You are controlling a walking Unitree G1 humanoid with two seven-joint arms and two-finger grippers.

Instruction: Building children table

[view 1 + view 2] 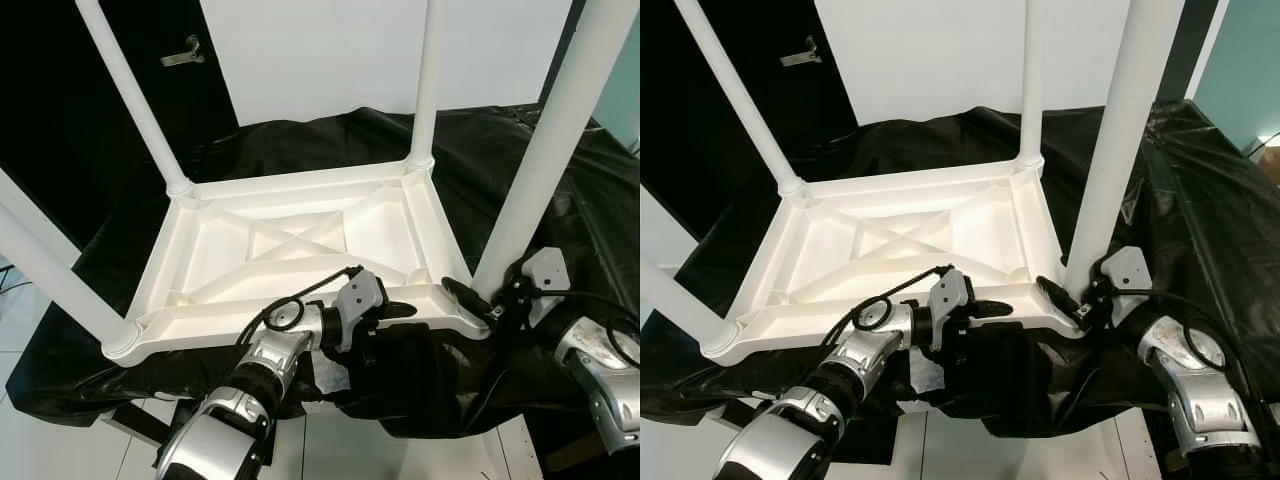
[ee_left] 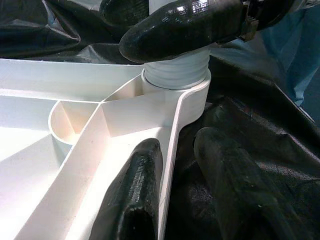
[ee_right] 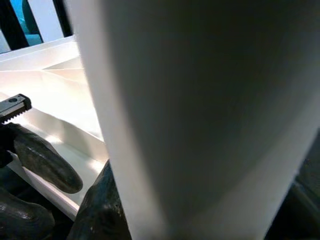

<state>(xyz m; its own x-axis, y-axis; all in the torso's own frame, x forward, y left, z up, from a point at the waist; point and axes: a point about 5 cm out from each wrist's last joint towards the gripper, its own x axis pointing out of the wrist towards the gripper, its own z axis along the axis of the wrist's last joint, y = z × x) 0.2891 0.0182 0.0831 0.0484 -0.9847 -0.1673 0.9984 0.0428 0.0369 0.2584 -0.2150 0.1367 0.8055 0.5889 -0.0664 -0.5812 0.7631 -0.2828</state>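
Children's table (image 1: pixel 300 240) lies upside down on worktop under black sheet (image 1: pixel 560 190), near edge overhanging toward robot, four legs pointing up. Near-right leg (image 1: pixel 545 140) upright in corner socket. Right gripper (image 1: pixel 478 300) jaws clasp leg base. Left gripper (image 1: pixel 395 312) jaws straddle near rim beside that corner, one finger (image 2: pixel 132 200) inside, one outside.

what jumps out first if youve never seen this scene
A white plastic table lies upside down on a black sheet, its four legs sticking up. The left gripper straddles the near rim, and the right gripper clasps the base of the near right leg.
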